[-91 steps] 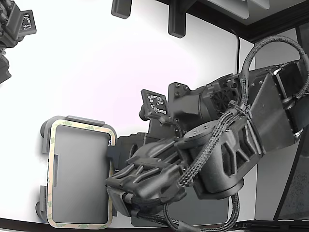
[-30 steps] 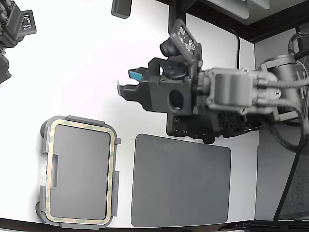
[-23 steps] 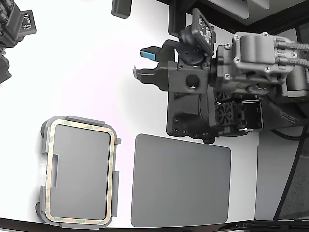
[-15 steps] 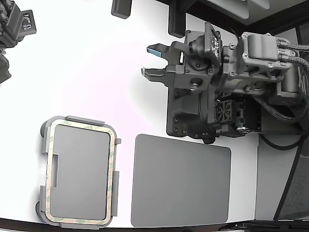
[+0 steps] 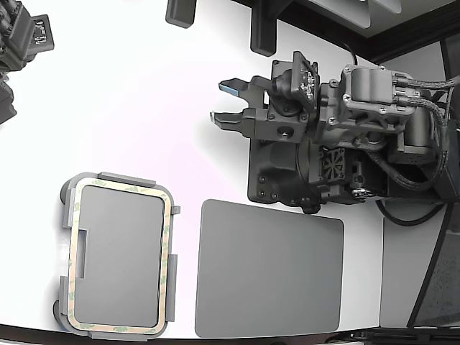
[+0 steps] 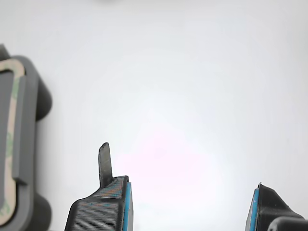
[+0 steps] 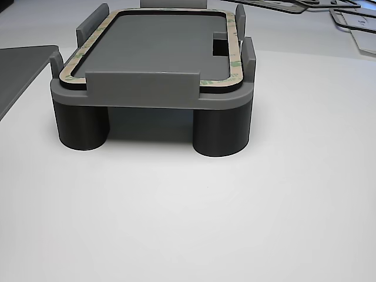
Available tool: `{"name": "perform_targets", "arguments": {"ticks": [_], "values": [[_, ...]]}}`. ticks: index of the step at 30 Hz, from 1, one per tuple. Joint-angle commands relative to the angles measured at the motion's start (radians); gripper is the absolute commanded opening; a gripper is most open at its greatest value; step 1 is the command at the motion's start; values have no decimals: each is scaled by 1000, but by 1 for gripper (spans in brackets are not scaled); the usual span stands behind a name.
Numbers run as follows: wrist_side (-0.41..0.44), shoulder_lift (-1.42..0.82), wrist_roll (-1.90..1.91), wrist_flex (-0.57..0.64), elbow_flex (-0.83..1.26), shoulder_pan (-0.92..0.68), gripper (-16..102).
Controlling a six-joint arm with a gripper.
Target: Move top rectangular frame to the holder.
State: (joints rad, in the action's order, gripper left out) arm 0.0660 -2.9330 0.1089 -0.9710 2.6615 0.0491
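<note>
One frame (image 5: 119, 260) is seated in the holder (image 5: 115, 178), well apart from the spread, empty end effector (image 5: 224, 102); no writing is legible.

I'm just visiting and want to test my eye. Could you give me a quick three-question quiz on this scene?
1. True or false: the rectangular frame lies in the holder.
2. The gripper jaws are: A) open and empty, B) shut on the frame.
3. In the exterior view, what lies to the right of the holder?

Key: 1 true; 2 A; 3 the dark grey mat.
</note>
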Motion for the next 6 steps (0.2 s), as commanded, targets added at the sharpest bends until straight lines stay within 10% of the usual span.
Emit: {"name": "perform_targets", "arguments": {"ticks": [1,6], "values": [[2,-21,0,5,-23,12,100],[2,-21,0,5,-23,12,100]]}}
